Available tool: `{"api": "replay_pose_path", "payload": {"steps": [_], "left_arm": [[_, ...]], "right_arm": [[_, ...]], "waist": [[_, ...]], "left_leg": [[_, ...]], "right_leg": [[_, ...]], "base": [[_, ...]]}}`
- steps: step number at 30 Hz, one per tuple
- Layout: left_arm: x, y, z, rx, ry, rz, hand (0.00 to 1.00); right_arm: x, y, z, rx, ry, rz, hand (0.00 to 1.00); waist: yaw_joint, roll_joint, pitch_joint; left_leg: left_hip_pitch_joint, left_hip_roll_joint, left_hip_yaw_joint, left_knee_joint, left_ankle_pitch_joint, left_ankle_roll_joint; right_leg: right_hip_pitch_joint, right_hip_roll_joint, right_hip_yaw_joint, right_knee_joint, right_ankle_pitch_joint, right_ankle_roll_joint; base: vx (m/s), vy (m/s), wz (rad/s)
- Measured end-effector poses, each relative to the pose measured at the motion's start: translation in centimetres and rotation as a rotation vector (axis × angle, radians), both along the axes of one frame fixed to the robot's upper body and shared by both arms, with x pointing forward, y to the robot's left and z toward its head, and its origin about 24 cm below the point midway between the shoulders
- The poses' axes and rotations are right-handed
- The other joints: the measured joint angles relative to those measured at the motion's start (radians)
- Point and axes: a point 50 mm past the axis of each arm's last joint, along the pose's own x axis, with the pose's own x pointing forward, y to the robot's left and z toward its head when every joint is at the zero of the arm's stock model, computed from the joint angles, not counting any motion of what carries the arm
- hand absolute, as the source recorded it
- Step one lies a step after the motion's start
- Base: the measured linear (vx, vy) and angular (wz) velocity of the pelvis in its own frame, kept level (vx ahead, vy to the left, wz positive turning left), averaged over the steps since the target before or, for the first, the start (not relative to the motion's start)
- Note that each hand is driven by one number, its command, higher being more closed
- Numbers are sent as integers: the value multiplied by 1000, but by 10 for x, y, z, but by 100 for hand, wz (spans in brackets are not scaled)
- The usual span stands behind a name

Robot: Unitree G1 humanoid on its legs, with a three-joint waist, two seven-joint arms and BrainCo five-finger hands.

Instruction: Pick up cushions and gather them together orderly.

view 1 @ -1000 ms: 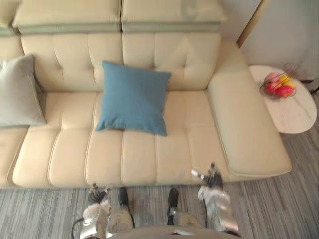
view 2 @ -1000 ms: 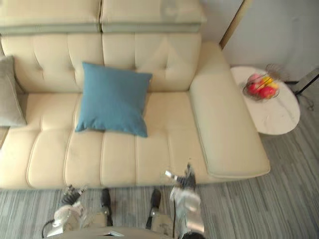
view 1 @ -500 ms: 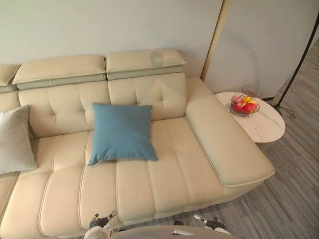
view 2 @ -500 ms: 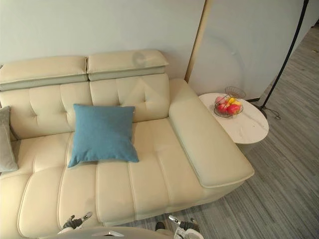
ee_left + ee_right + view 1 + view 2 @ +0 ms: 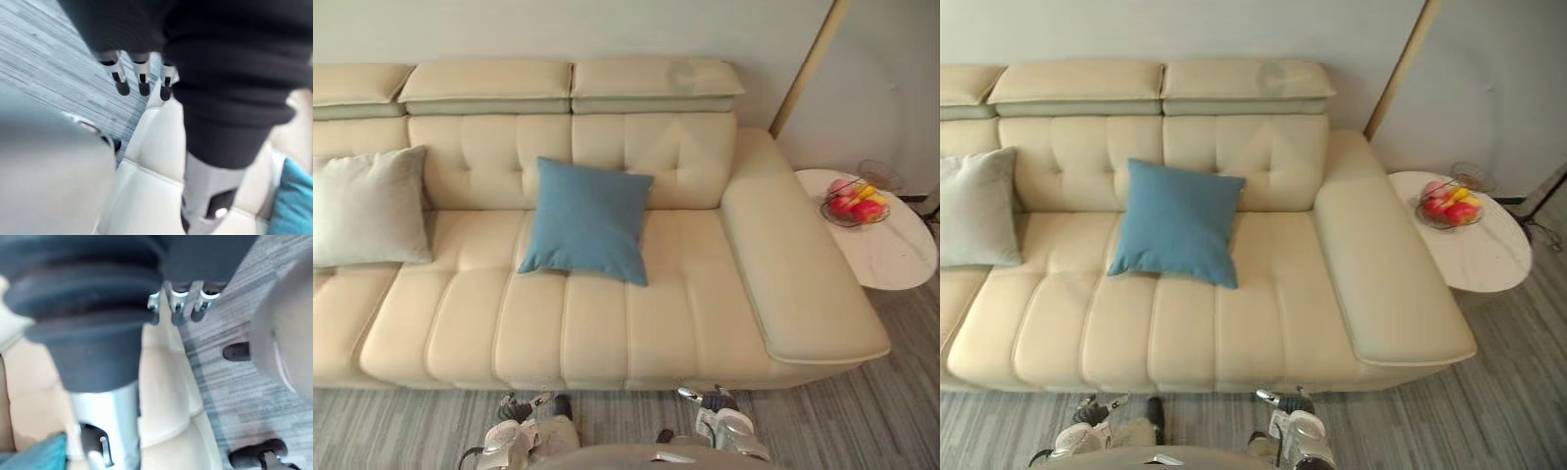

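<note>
Cream sofa [image 5: 607, 323] on a grey striped floor [image 5: 401, 431], a round side table [image 5: 896, 259] with a fruit bowl [image 5: 854, 201] at its right end. The left hand [image 5: 514, 409] and right hand [image 5: 713, 401] hang before the seat edge, fingers [image 5: 142, 78] loosely straight, slightly apart, holding nothing. A blue cushion [image 5: 587, 220] leans on the backrest well beyond both sets of fingertips, and a grey cushion [image 5: 367, 206] sits apart from it, far out past the left fingers.

Right hand [image 5: 105, 411] in front of sofa [image 5: 164, 382], empty.
Fingers [image 5: 177, 308] relaxed; blue cushion [image 5: 39, 455] corner well beyond thumb; striped grey floor [image 5: 220, 391] past fingertips.
</note>
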Motion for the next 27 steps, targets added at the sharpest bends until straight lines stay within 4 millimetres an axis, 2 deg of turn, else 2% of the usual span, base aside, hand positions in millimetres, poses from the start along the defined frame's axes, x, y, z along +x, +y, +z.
{"api": "replay_pose_path", "payload": {"steps": [1,2,3,4,5,7,8,9,11,12,14,15,16,18,21,23,24,27], "left_arm": [[0,3,1,10,-2,0,0],[4,4,2,12,-13,-3,0],[4,4,2,14,-13,-4,0],[3,4,1,14,-7,-1,0],[0,4,0,10,-1,9,0],[-5,4,-1,-1,11,42,0],[-6,7,-1,9,16,42,0],[-11,13,-2,21,28,46,0],[-13,14,-3,24,43,40,0],[-13,13,-3,26,47,22,0],[-16,10,-5,21,71,9,0],[-18,9,-6,15,81,4,0],[-20,8,-7,13,87,3,0],[-22,6,-9,4,108,-17,0],[-20,3,-10,2,115,-40,0],[-20,3,-10,-1,114,-43,0],[-17,14,-8,32,110,-63,0],[-17,14,-8,32,110,-63,0]], "right_arm": [[-4,0,-1,0,10,-6,0],[-6,-5,-1,-13,15,-15,0],[-8,-8,-2,-21,19,-20,0],[-10,-12,-2,-30,22,-28,0],[-11,-13,-1,-31,21,-31,0],[-13,-12,-3,-23,28,-40,0],[-16,-12,-3,-17,34,-58,0],[-23,-8,-6,3,51,-82,0],[-30,-8,-8,7,66,-95,0],[-33,-10,-9,6,75,-112,0],[-41,-17,-12,6,103,-144,0],[-45,-21,-13,4,121,-160,0],[-46,-22,-13,4,124,-169,0],[-54,-30,-15,1,151,-205,0],[-55,-32,-15,0,160,-210,0],[-57,-31,-17,6,172,-209,0],[-55,-28,-17,23,172,-198,0],[-55,-28,-17,23,172,-198,0]], "waist": [[0,-25,2],[1,-33,6],[0,-34,6],[-8,-33,5],[-15,-31,3],[-17,-26,-7],[-16,-34,-18],[-23,-64,-38],[-32,-75,-48],[-39,-74,-49],[-47,-62,-54],[-46,-55,-61],[-46,-54,-63],[-50,-29,-67],[-47,-20,-65],[-46,-27,-61],[-50,-67,-48],[-50,-67,-48]], "left_leg": [[10,-8,23,-11,-19,6],[1,-19,23,104,-47,60],[1,-25,18,163,-61,75],[19,-29,16,272,-137,76],[41,-29,15,305,-194,64],[88,-24,37,285,-302,36],[89,-39,55,256,-298,31],[123,-64,75,194,-275,33],[156,-92,78,134,-253,39],[168,-107,77,106,-242,44],[187,-129,70,61,-220,42],[204,-137,66,38,-199,53],[210,-139,64,36,-194,56],[228,-135,41,29,-191,56],[249,-130,16,12,-191,56],[259,-128,14,8,-192,56],[278,-145,-1,-43,-167,51],[278,-145,-1,-44,-167,51]], "right_leg": [[-1,-24,1,-20,14,-18],[-4,-49,1,-21,25,-26],[-5,-57,2,-21,28,-20],[-4,-65,15,-25,37,-7],[-6,-62,29,-31,41,-3],[-14,-41,71,-63,82,16],[-13,-45,83,-75,97,25],[-8,-51,83,-91,102,25],[31,-51,85,-136,116,14],[47,-57,85,-160,127,8],[61,-63,85,-184,155,24],[72,-61,83,-196,154,29],[78,-60,81,-200,153,29],[95,-50,79,-213,152,30],[119,-39,78,-235,151,29],[127,-36,76,-238,150,27],[130,-44,74,-257,157,39],[130,-44,74,-256,157,38]], "base": [[-118,41,0],[-78,41,-11],[-95,91,-28],[-78,114,-33],[-95,158,-49],[-91,186,-66],[-42,203,-69],[11,90,-45],[50,82,-11],[84,92,15],[128,57,14],[147,16,6],[184,-1,7],[159,-31,5],[77,-61,-5],[10,-26,1],[0,0,0],[0,0,0]]}}
